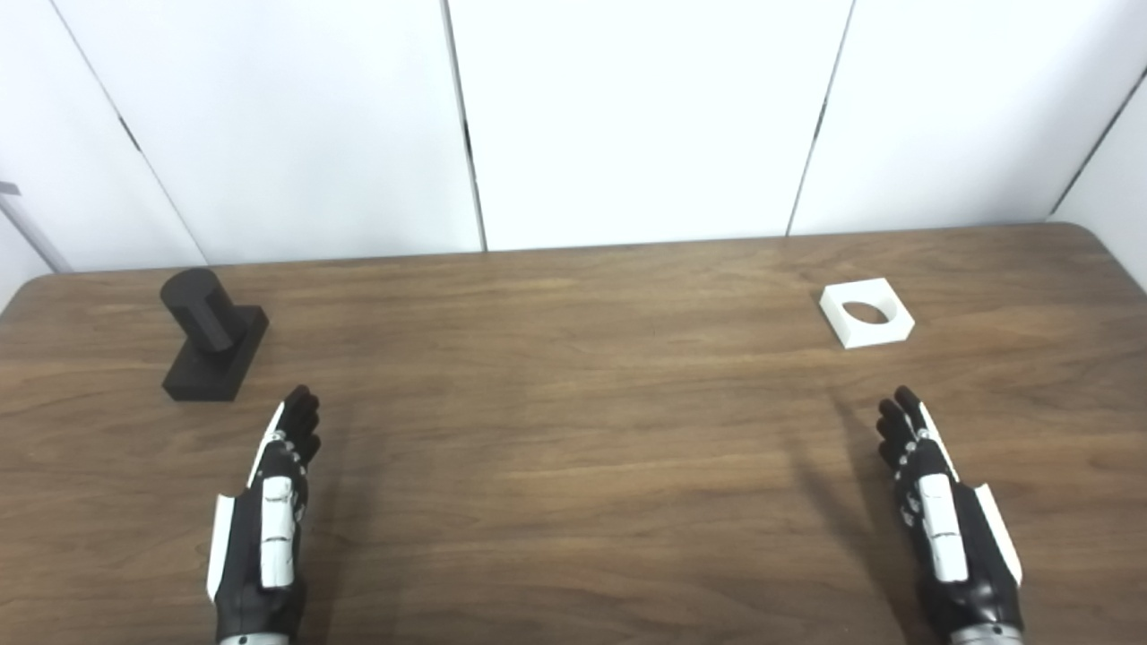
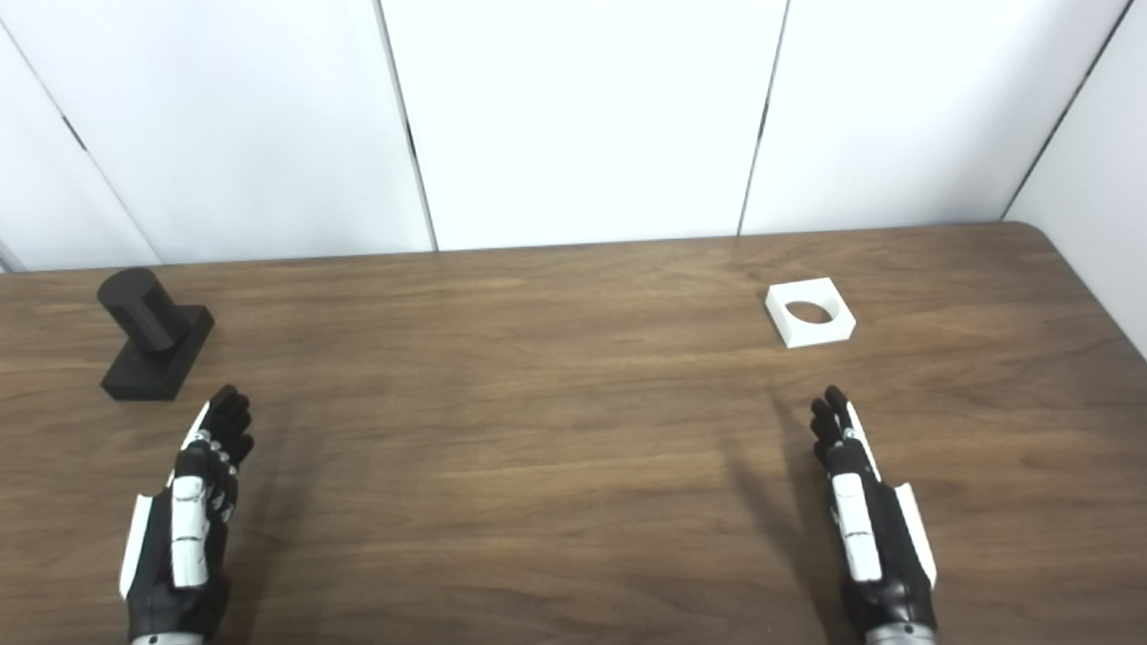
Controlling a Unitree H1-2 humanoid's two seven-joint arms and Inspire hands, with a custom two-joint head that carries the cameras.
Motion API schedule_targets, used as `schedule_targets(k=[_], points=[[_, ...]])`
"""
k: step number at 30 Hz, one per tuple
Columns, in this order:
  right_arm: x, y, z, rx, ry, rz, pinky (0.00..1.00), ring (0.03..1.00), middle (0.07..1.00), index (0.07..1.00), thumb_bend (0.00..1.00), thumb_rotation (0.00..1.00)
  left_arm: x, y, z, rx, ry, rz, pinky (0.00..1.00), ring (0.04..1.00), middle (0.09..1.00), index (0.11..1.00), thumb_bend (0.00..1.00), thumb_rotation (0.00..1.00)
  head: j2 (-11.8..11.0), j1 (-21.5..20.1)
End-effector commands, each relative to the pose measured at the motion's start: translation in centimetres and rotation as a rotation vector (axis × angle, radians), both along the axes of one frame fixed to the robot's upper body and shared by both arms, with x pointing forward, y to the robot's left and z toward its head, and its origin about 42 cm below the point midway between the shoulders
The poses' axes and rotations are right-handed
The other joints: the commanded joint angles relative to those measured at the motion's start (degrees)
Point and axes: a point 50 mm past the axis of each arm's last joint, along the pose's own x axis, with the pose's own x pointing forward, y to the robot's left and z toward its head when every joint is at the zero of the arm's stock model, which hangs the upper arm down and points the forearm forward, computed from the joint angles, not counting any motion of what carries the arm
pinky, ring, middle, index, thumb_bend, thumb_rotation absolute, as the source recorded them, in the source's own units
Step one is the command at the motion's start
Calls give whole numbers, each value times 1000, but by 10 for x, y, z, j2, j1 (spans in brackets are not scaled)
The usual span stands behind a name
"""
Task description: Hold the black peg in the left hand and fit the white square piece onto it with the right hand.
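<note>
The black peg (image 1: pixel 212 331), a round post on a rectangular base, stands upright at the far left of the wooden table (image 1: pixel 573 430). The white square piece (image 1: pixel 866 312) with a round hole lies flat at the far right. My left hand (image 1: pixel 269 520) hovers near the front left, below and right of the peg, fingers straight and apart, holding nothing. My right hand (image 1: pixel 945 520) is near the front right, below the white piece, likewise open and empty. Neither hand touches its object.
White wall panels (image 1: pixel 627 116) rise behind the table's far edge. The table's rounded right corner (image 1: pixel 1102 237) is near the white piece. A grey seam runs between the wall panels at the far left behind the table.
</note>
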Motion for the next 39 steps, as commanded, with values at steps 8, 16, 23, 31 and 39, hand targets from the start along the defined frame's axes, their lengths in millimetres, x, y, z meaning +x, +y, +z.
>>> schedule_targets(k=[8,16,23,31,39], points=[[-1,6,4,23,-21,-19,1000,961,961,970,489,1000,-38,6,-10,42,62,26,963,965,946,940,584,999,1,1],[-1,5,5,18,-23,-15,1000,960,958,968,475,1000,-37,6,-10,25,60,31,957,960,939,926,567,994,3,11],[-2,-1,4,21,-18,-11,1000,977,965,981,511,1000,-37,-3,-11,1,73,40,925,934,921,906,603,953,-9,85],[1,-10,-1,31,-20,3,1000,1000,988,996,541,1000,-36,-16,-21,16,63,39,872,901,908,896,547,896,-41,165],[2,-15,-5,15,0,-14,1000,986,956,965,607,1000,-35,-27,-28,19,78,9,885,919,934,914,512,931,-74,218]])
